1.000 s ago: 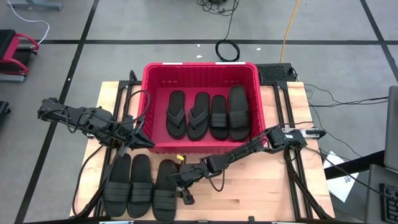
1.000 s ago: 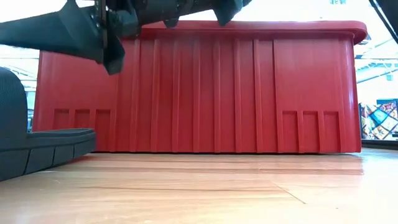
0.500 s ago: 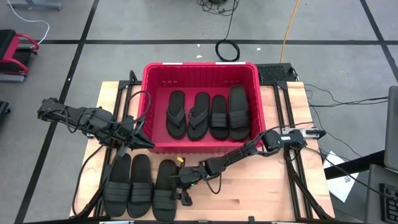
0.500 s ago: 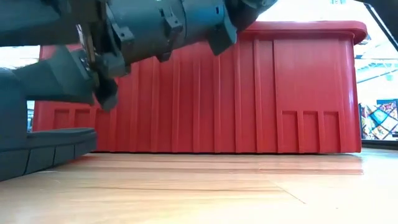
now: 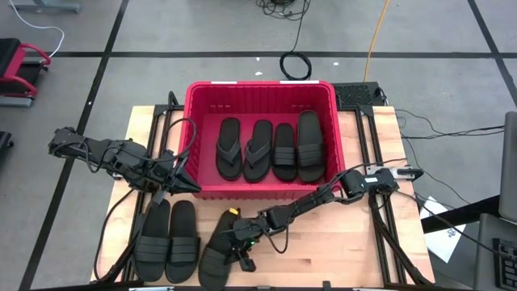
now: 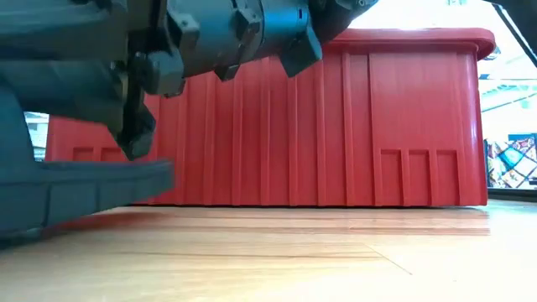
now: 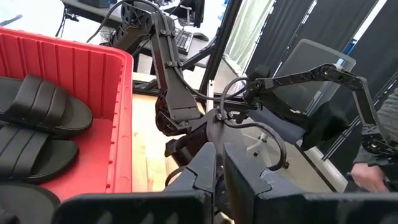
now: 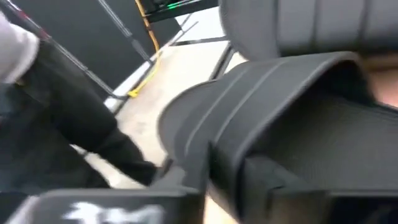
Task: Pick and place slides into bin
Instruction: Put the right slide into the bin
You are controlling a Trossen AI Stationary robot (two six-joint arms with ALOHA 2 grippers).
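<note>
Two black flip-flops and two black slides [image 5: 271, 149] lie side by side in the red bin [image 5: 191, 137]. Two more ribbed-strap slides [image 5: 168, 240] lie flat on the wooden table to the bin's near left. A third slide [image 5: 216, 255] lies slanted beside them, and my right gripper [image 5: 237, 245] is shut on it. In the low view this slide [image 6: 75, 184] fills the left side in front of the bin wall [image 6: 336, 126]. My left gripper [image 5: 191, 185] is shut and empty, hovering by the bin's near left corner. My right gripper holds the slanted slide by its wide ribbed band strap [image 8: 280, 87]. One finger [image 8: 273, 180] reaches in under the strap's arch; the other is outside, against the strap's top. The fingers come from the table's right side, low over the table. Whether the sole is clear of the table does not show.
The red bin stands at the table's far middle, its near wall close behind the work spot. Bare wooden table [image 5: 323, 250] lies to the right of the slides. Cables and my right arm [image 5: 323, 194] cross the table. A person's hand shows beyond the table [image 7: 373, 171].
My right gripper has moved a little toward the table's near edge and down onto the third slide. That slide has turned about: its far end has swung toward the right, its near end toward the left, so it now lies slanted. The other slides have stayed put.
</note>
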